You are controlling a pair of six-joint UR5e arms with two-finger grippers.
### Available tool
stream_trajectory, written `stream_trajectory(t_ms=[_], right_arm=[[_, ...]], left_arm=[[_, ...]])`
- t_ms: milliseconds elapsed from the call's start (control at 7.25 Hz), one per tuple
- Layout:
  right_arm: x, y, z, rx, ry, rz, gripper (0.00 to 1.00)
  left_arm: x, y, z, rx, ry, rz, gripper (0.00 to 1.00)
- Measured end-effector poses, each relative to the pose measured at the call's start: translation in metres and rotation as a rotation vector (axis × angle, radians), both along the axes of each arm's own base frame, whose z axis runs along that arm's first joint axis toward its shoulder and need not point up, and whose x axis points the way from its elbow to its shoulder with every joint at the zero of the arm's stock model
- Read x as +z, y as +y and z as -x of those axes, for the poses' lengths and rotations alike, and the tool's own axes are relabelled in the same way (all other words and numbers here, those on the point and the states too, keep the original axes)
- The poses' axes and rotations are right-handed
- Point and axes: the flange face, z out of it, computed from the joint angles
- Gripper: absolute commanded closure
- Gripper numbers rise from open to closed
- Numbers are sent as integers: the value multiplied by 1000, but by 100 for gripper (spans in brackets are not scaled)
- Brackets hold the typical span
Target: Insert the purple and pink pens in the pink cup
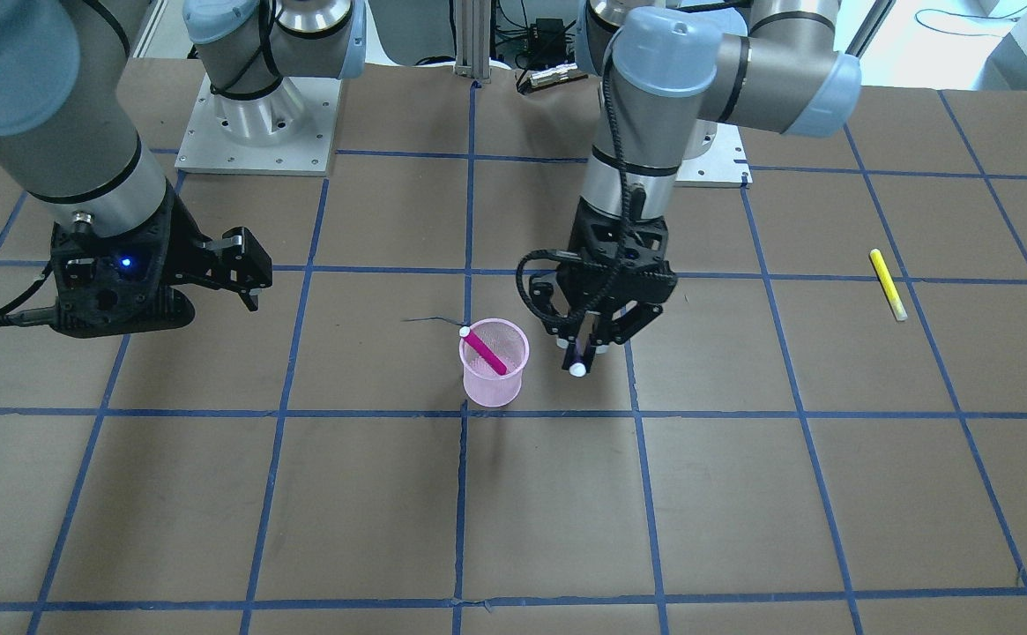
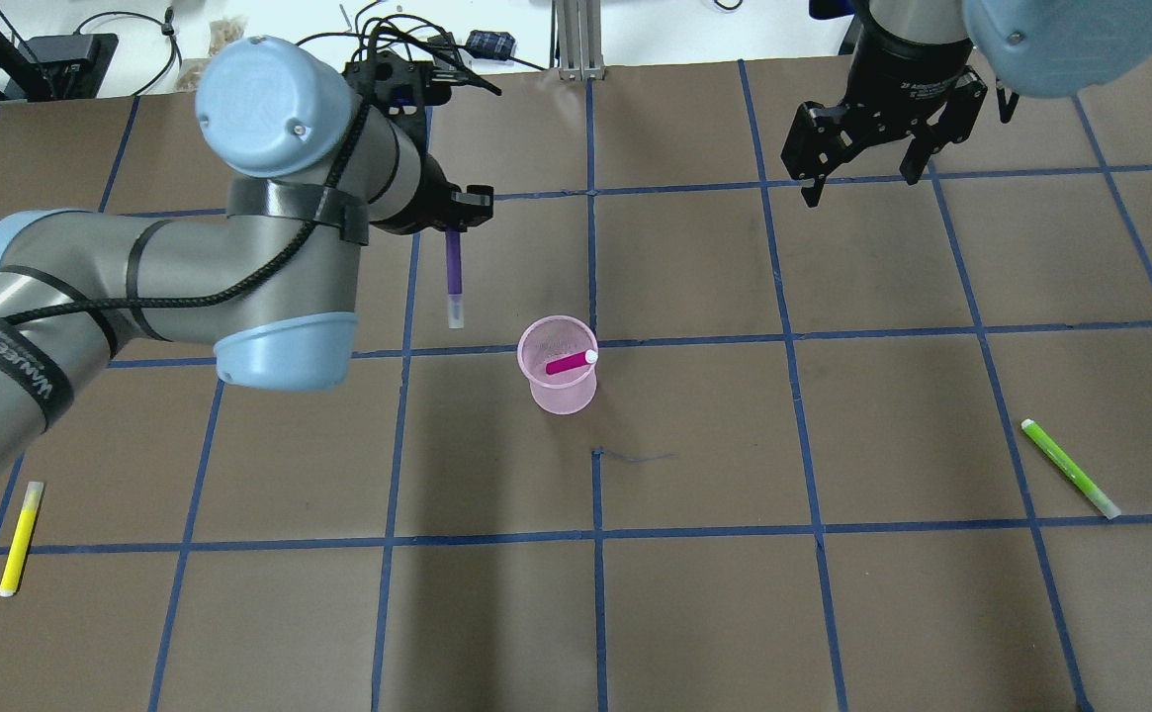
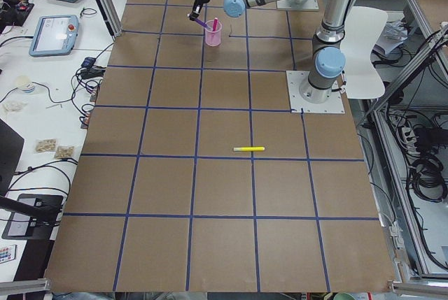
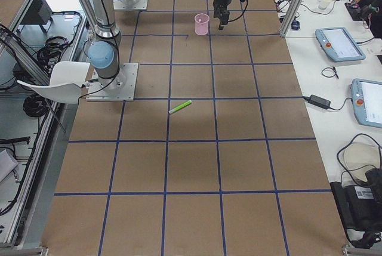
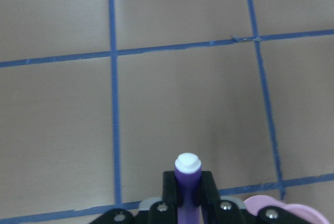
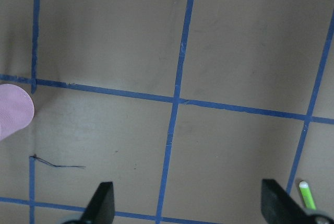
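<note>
The pink mesh cup [image 2: 564, 396] stands upright near the table's middle, with the pink pen [image 2: 569, 363] leaning inside it. My left gripper [image 2: 454, 220] is shut on the purple pen [image 2: 454, 275], which hangs down with its white cap lowest, above the table and beside the cup, not over it. In the front view the left gripper [image 1: 585, 346] holds the purple pen [image 1: 576, 369] to the right of the cup [image 1: 492, 390]. The left wrist view shows the purple pen [image 5: 188, 174] between the pads and the cup's rim [image 5: 284, 208] at lower right. My right gripper [image 2: 857, 163] is open and empty, far from the cup.
A yellow pen [image 2: 20, 537] lies near the table's left side in the overhead view. A green pen [image 2: 1070, 468] lies at the right and also shows in the right wrist view [image 6: 308, 193]. Blue tape lines grid the brown table.
</note>
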Motion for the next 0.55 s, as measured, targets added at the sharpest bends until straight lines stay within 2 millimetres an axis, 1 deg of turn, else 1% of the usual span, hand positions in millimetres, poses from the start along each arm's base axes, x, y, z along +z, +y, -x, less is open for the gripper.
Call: stream_trajectory(t_ms=[138, 276, 414, 552], right_arm=[[1, -2, 9, -59, -20, -1, 0], [2, -2, 17, -97, -24, -3, 0], [6, 0, 20, -126, -22, 0, 0], [15, 8, 20, -152, -19, 8, 0]], left_arm=[[-8, 22, 18, 9, 44, 43, 100], [-26, 43, 25, 6, 85, 115, 100], [-44, 60, 26, 0, 114, 190, 100], [-53, 71, 26, -4, 128, 239, 100]])
